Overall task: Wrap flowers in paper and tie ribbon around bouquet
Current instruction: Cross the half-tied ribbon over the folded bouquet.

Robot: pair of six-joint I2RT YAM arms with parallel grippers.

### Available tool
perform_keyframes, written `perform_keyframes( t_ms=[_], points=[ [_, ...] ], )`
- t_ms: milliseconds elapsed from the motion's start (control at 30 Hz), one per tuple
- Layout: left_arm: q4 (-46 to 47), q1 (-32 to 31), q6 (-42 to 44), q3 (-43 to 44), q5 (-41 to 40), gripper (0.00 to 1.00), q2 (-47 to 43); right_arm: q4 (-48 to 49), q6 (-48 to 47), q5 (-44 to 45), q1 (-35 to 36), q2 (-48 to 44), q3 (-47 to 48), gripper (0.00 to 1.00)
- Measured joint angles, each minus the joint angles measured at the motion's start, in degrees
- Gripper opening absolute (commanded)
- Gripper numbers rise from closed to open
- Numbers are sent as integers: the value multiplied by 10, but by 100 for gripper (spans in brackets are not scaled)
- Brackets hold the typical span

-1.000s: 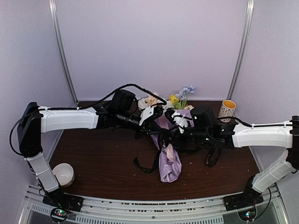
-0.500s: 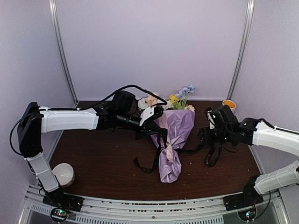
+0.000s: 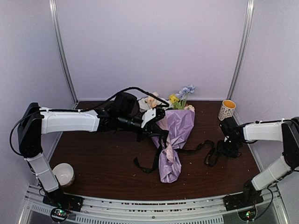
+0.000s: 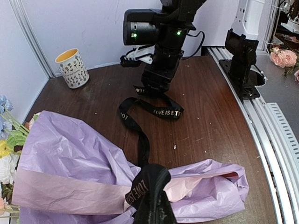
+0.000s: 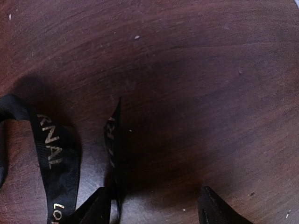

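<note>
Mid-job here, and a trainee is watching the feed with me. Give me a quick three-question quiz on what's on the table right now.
1. True or false: the right gripper has its jaws open.
2. The flower-patterned white mug stands at which part of the dark brown wooden table? A near-left corner, B far-right corner, C centre.
3. Fill in: the left gripper is shut on the ___ at the waist of the lilac paper bouquet.
Key: 1 true; 2 B; 3 long black ribbon.

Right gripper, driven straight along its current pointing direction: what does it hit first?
Most likely the table: the right gripper points down at bare wood between its open jaws. The ribbon lies just beside one jaw and might be brushed.
</note>
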Motion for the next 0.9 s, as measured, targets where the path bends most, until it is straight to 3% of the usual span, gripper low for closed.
perform_keyframes(
  t_ms=[100,200,433,600,767,900],
  points=[
    [0,0,0,0,-2,0,0,2,-7,-12,-2,31,26,42],
    [-1,0,0,0,-3,0,0,-3,-24,-21,-3,48,47,0],
    [-1,0,3,0,-6,0,0,-46,-61,-59,-25,52,88,0],
    [0,-3,7,-3,-15,0,0,-110,-82,-61,-3,9,257,0],
    [2,-17,15,-21,-35,0,-4,-115,-104,-96,174,80,582,0],
    [12,-28,18,-46,-42,0,-15,-107,-86,-143,299,180,774,0]
  ],
)
